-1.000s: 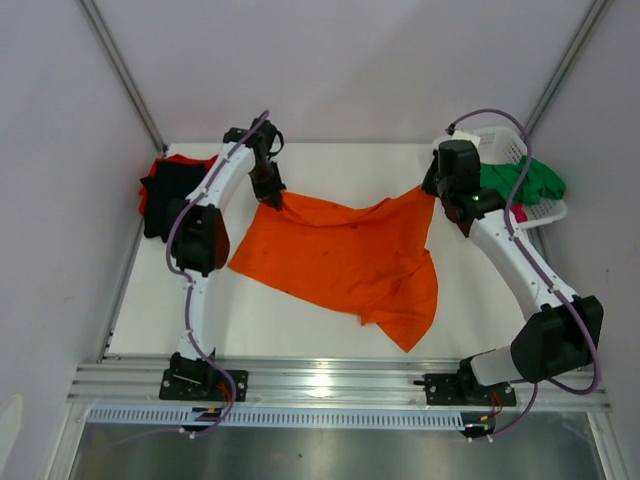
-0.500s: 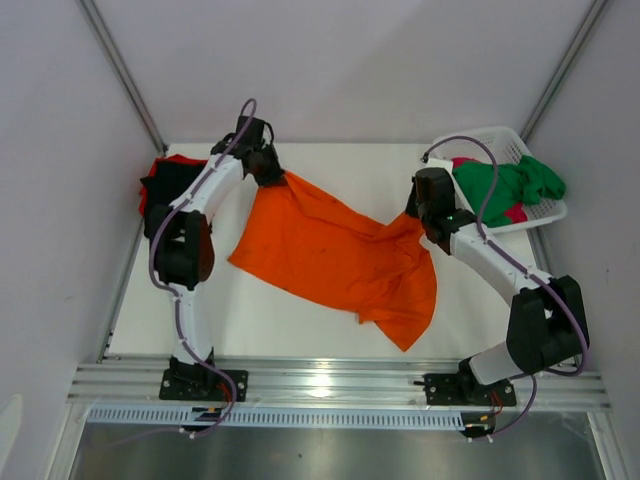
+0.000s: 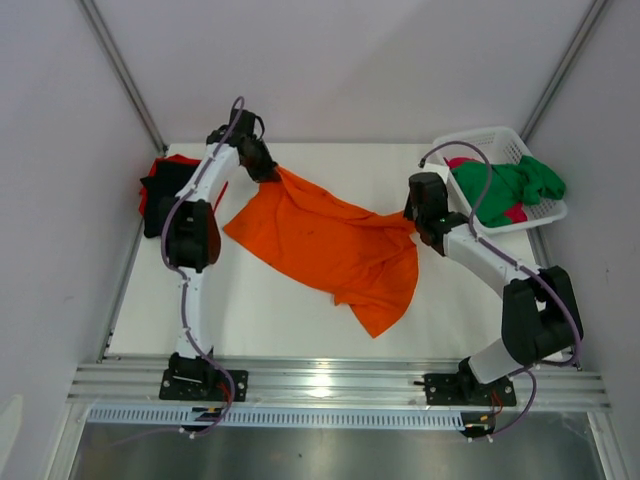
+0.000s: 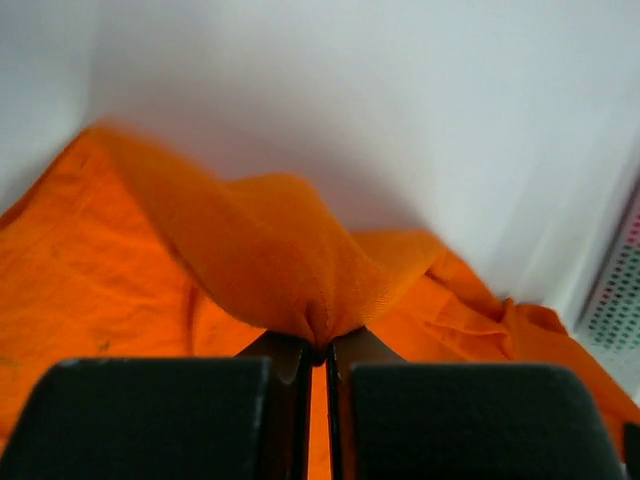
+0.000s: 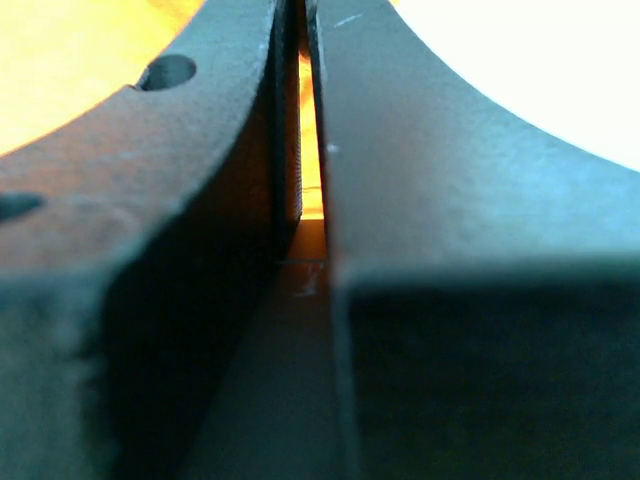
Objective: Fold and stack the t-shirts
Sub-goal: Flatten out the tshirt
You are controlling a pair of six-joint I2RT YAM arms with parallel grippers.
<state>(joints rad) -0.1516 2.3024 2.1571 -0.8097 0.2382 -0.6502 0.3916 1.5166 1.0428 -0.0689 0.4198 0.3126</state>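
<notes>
Top external view: we see the orange shirt [image 3: 330, 245] lying across the middle of the white table [image 3: 350, 160]. It is half spread and rumpled. Its far edge sags slack between two grippers, and a loose tail trails toward the near edge.

The left gripper [image 3: 268, 172] pinches the shirt's far-left corner, near the back of the table. In the left wrist view its jaws are pressed together on a raised tuft of orange cloth. The right gripper [image 3: 412, 218] has the shirt's right end. Its wrist view shows the jaws almost touching, with a thin sliver of orange between them, so we judge that it is pinching the cloth too.

We judge the shirt to be light, soft and limp. It should sag and crease wherever it is unsupported, and it is not fragile. A thin pinch of cloth could slip out under a hard pull. The best places to hold it look like the corners or hems, gripped as a pair so the cloth hangs flat between them.

Further out, a black shirt [image 3: 165, 195] and a red shirt [image 3: 180, 159] sit heaped at the table's left edge. At the far right corner, a white basket [image 3: 500, 138] holds a green shirt [image 3: 510, 185], with a pink shirt [image 3: 517, 213] showing beneath.
</notes>
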